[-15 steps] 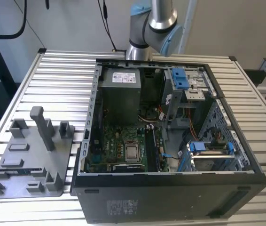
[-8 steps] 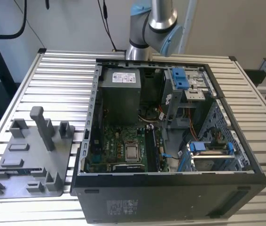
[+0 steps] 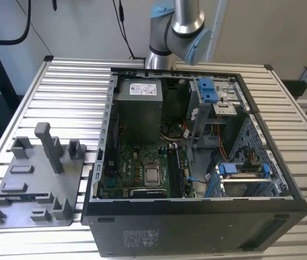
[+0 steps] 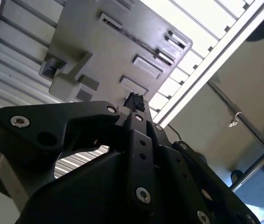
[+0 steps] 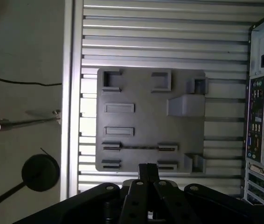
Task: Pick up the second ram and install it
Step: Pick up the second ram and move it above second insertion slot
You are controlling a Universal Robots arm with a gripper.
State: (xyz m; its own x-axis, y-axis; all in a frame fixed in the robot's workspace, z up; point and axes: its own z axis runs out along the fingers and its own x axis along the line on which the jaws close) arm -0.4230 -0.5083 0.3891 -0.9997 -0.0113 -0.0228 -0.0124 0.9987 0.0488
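Observation:
The second ram (image 5: 139, 147) shows as a thin dark strip seen edge-on, standing between two slotted posts of the grey holder tray (image 5: 146, 121). The exterior view has this strip (image 3: 26, 194) near the front of the tray (image 3: 34, 179). In the second wrist view it is a dark line (image 4: 143, 43) across the tray (image 4: 104, 51). My gripper (image 5: 148, 171) hangs well above the tray, near the edge closest to the stick, with its black fingers pressed together and nothing between them. Its tip (image 4: 134, 100) points toward the tray.
An open computer case (image 3: 197, 227) lies on the slatted metal table (image 3: 72, 86) at the exterior view's right of the tray. Inside are the motherboard (image 3: 137, 168), memory slots (image 3: 174, 173) and blue drive brackets (image 3: 208, 89). The arm (image 3: 178, 27) rises behind the case. The case's rear ports (image 5: 262, 93) face the tray.

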